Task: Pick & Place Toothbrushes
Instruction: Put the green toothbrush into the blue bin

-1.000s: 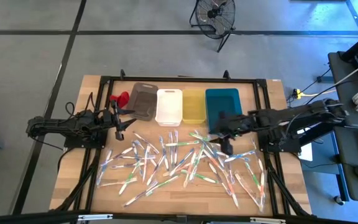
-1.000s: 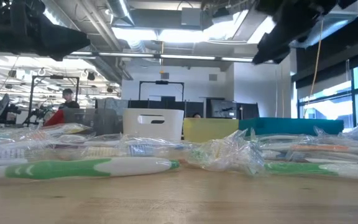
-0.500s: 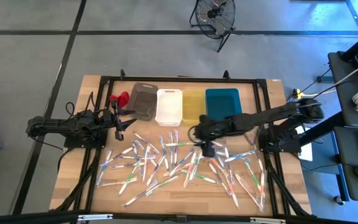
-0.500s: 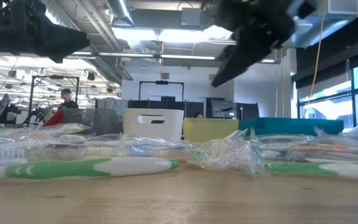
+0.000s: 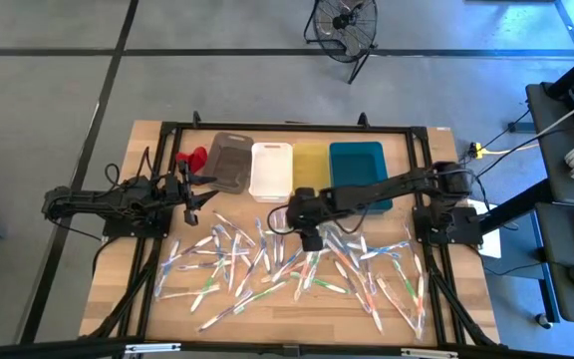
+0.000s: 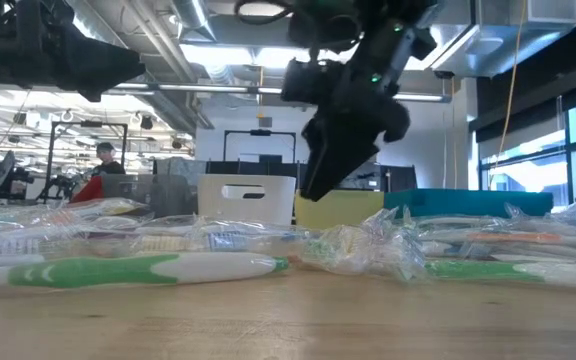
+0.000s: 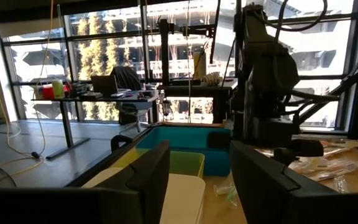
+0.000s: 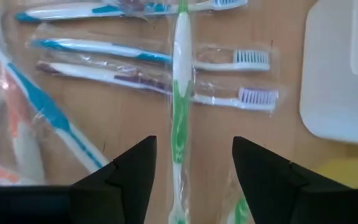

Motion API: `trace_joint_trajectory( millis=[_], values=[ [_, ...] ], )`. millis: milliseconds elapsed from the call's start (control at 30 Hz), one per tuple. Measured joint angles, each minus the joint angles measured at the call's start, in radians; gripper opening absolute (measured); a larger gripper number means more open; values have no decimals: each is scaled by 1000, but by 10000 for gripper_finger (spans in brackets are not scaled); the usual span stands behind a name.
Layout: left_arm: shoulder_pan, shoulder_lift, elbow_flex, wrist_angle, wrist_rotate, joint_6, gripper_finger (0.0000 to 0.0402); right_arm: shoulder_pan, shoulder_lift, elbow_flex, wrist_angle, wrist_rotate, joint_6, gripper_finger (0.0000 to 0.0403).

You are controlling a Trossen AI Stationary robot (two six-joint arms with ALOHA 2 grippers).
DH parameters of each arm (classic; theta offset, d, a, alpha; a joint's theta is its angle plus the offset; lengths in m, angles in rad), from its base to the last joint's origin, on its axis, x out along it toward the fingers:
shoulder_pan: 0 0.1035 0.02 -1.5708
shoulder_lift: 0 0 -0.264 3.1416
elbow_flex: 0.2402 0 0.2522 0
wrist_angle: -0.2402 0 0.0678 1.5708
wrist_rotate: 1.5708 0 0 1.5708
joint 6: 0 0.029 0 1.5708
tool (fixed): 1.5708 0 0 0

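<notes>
- Step in hand: reaching for a pick. The right gripper (image 5: pixel 309 239) hangs over the near-centre of the table, fingers (image 8: pixel 120 174) spread and empty, straddling a green toothbrush (image 8: pixel 179 118) from above.
- Next move, by judgement: lower and close on that handle.
- Toothbrushes (image 5: pixel 297 264): scattered in wrappers across the table's near half.
- Bins (image 5: pixel 270 170): row at the far edge.
- Left gripper (image 5: pixel 191 214): waits at the left, fingers apart, holding nothing.

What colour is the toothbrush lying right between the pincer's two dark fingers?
White with green, clearest in the right wrist view: toothbrush.
</notes>
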Motion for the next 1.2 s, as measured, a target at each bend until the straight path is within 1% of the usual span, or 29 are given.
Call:
trace_joint_trajectory(
  millis=[200, 467, 700, 1067, 1200],
  values=[
    [0, 0, 0, 0, 0, 0, 164, 0, 54, 48, -15, -3, -44, 218],
    [0, 0, 0, 4, 0, 0, 166, 0, 84, 48, -13, -5, -58, 229],
    [0, 0, 0, 5, 0, 0, 162, 0, 112, 49, 28, -23, -117, 215],
    [0, 1, 0, 11, -3, 0, 163, 0, 161, 50, 53, -34, -142, 206],
    [0, 2, 0, 11, -2, 0, 162, 0, 163, 50, 58, -29, -142, 189]
  ],
)
